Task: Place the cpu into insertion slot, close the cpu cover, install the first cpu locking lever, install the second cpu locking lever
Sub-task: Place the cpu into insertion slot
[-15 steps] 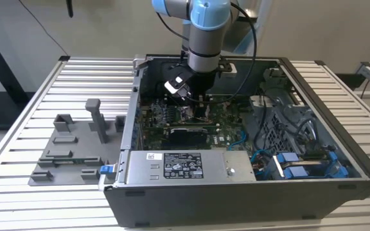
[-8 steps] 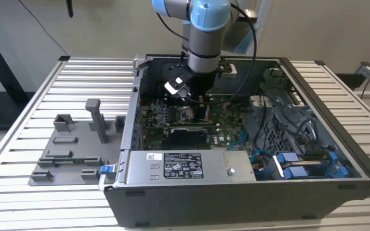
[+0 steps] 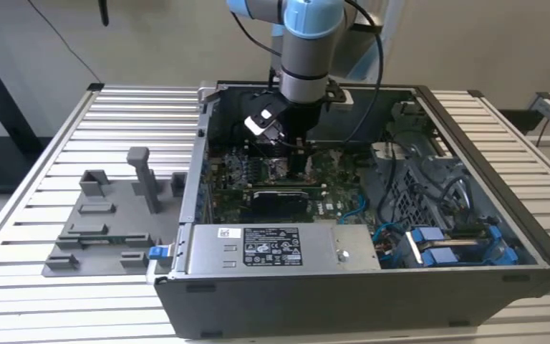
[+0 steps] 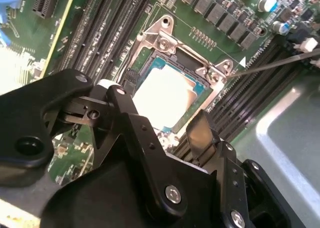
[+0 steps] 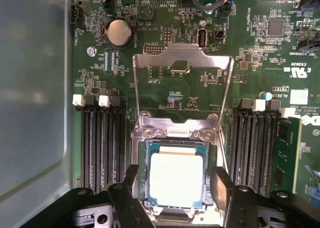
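In both wrist views the cpu (image 5: 176,179) (image 4: 162,95) lies flat in the insertion slot (image 5: 175,134) (image 4: 165,40), silvery top up. My gripper (image 5: 175,187) (image 4: 154,110) is open just above it, one black finger (image 5: 131,177) on each side of the chip and a small gap at each edge. The cpu cover (image 5: 150,59) stands swung open beyond the socket, its window showing the green board behind. A thin locking lever (image 4: 280,62) sticks out beside the socket. In the exterior view the gripper (image 3: 294,163) reaches down into the computer case over the motherboard (image 3: 256,183).
Long black memory slots (image 5: 102,148) flank the socket on both sides. The case wall (image 5: 35,87) rises close by. A power supply (image 3: 275,247) sits at the case front, blue cables (image 3: 428,236) at the exterior view's right, and a grey fixture plate (image 3: 103,229) on the table.
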